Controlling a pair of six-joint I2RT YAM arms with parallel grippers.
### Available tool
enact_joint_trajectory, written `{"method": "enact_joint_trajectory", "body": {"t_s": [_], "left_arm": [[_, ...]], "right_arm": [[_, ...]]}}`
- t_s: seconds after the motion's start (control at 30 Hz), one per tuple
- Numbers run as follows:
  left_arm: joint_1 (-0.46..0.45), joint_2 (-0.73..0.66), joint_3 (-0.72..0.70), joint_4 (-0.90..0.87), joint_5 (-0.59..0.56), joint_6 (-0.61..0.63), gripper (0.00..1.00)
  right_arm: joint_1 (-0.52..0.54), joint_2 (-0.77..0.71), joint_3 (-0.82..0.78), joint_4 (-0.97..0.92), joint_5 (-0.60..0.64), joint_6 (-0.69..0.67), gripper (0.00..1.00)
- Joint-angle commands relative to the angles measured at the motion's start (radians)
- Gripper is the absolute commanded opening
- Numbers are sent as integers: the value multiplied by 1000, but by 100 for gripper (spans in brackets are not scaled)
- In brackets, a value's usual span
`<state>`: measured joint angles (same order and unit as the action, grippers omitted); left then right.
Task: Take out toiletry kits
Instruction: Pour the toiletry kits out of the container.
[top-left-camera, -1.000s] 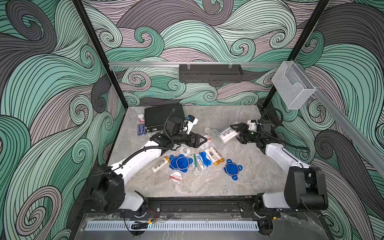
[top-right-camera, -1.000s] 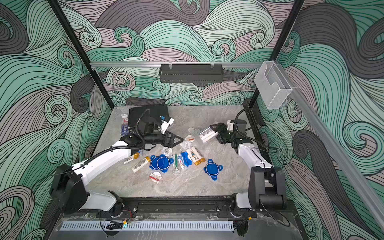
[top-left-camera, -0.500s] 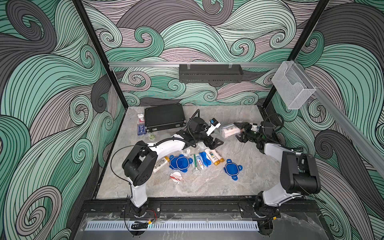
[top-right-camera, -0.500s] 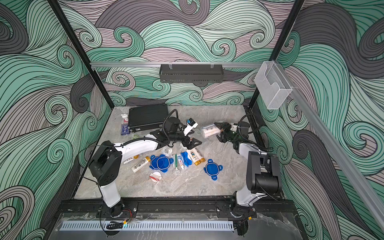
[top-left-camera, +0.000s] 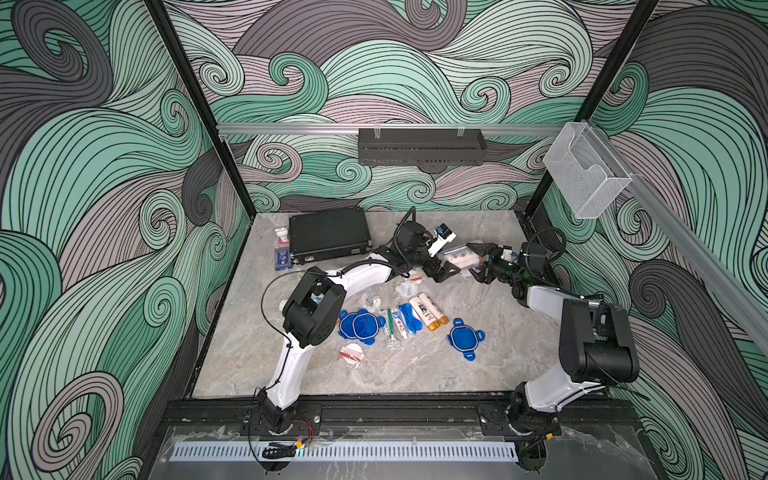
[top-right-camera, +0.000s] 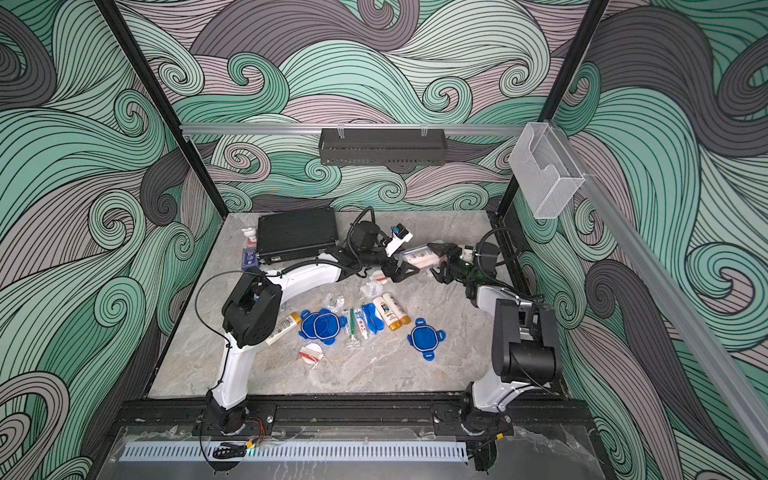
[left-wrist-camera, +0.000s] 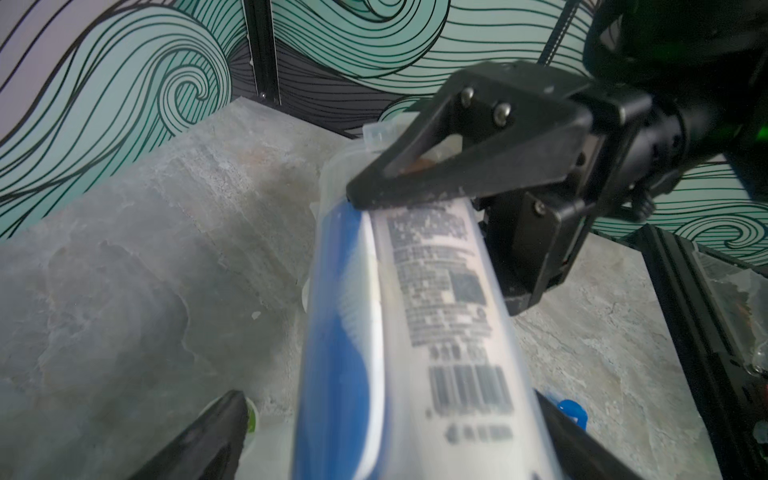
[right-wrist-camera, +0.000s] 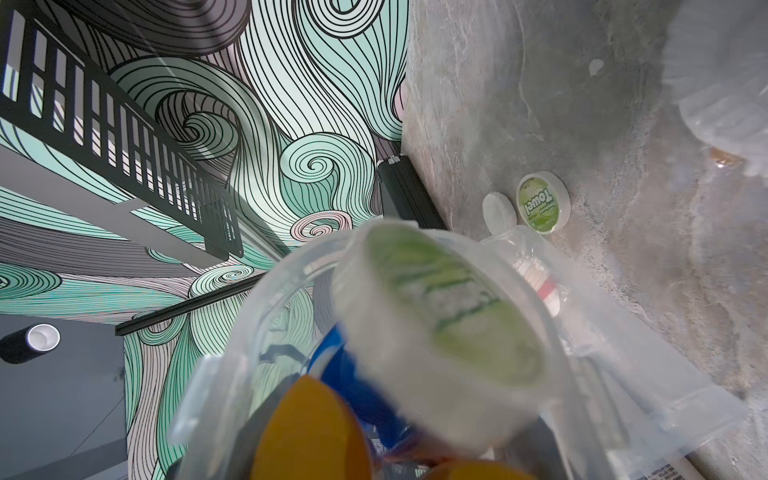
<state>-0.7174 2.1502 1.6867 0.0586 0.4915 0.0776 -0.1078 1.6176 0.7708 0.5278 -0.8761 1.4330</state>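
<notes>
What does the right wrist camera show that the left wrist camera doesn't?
Only the right wrist view: the black wall shelf and a round green-labelled packet at the mouth of the clear kit pouch. Only the left wrist view: the right tool clamped on that pouch, and a barcoded white bottle inside. Both: the pouch and the marble table.

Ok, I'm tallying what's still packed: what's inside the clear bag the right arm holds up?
Through the clear bag show a white printed bottle, a blue item, orange caps and a round green-labelled packet. Whatever lies behind them is covered.
</notes>
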Motion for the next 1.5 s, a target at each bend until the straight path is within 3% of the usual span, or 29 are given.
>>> {"method": "enact_joint_trajectory", "body": {"t_s": [0.0, 0.2, 0.27, 0.37, 0.5, 0.83, 0.97, 1.23, 1.47], "left_arm": [[11, 26, 47, -1, 45, -62, 94], [12, 63, 140, -136, 66, -106, 53], [11, 54, 139, -156, 57, -107, 44], [12, 37, 167, -223, 51, -117, 33], [11, 36, 306, -449, 41, -128, 32], [10, 276, 943, -1091, -8, -247, 31], [7, 321, 1005, -1145, -19, -354, 31], [-17, 356, 1001, -1133, 14, -399, 33], [34, 305, 964, -1106, 122, -374, 32]], "right_arm": [[-9, 6, 15, 73, -53, 16, 54], [-21, 55, 31, 110, -69, 54, 57], [-27, 79, 35, 129, -72, 70, 60], [-33, 118, 54, 130, -92, 78, 76], [-67, 132, 53, 87, -85, 50, 99], [-147, 10, 175, -618, 59, -508, 99], [-146, -59, 223, -876, 285, -743, 99], [-67, -222, 188, -894, 437, -970, 94], [61, -469, -21, -553, 475, -1233, 95]]}}
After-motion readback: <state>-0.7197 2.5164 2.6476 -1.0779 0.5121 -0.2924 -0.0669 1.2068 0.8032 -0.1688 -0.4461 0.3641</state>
